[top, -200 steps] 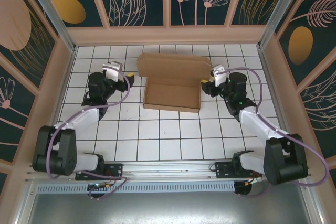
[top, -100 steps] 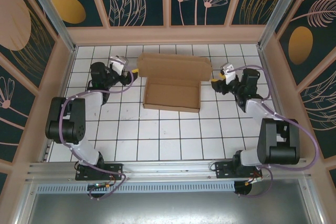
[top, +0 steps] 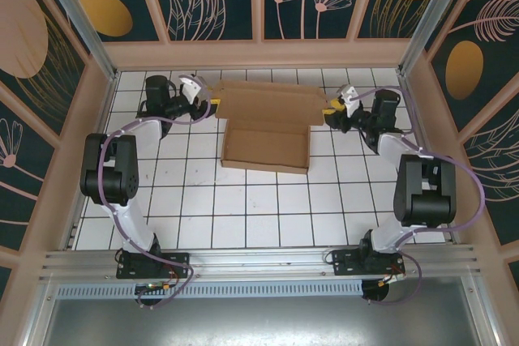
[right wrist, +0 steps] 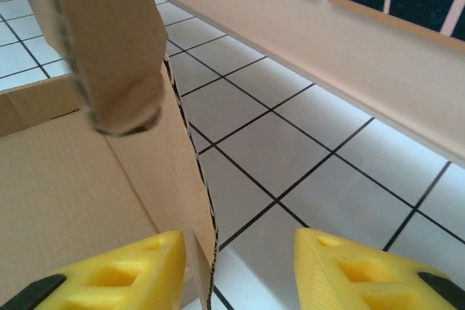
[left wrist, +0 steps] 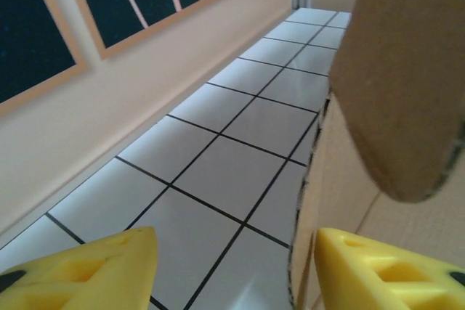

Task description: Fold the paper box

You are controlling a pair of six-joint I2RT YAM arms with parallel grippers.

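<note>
Position: the paper box [top: 266, 145] lies on the tiled table [top: 243, 208], towards the far side and midway between the 2 arms. Its shallow tray is formed. The lid lies opened back towards the rear wall, with a rounded ear flap standing at each end.

Left gripper [top: 208, 108]: at the left end of the lid. In the left wrist view its yellow fingers [left wrist: 94, 270] stand wide apart, with the cardboard edge just beside one of them. Nothing is held.

Right gripper [top: 330, 111]: at the right end of the lid. In the right wrist view the lid's edge passes between its fingers [right wrist: 363, 270], close against 1 pad. The jaws are spread and not clamped on it.

Assessment: the step in hand appears to be taking hold of both lid ends so the lid can be brought over the tray (the closing fold is not yet done).

Recommendation:
- Seat each pair of fingers on the flat lid panel, not on the loose ear.
- Close both grippers together so the lid lifts without twisting.
- Swing the lid about its rear crease at an even pace.
- Guide the ears inside the tray's side walls.

Risk: uneven pull would skew the lid or drag the light tray across the tiles
</note>
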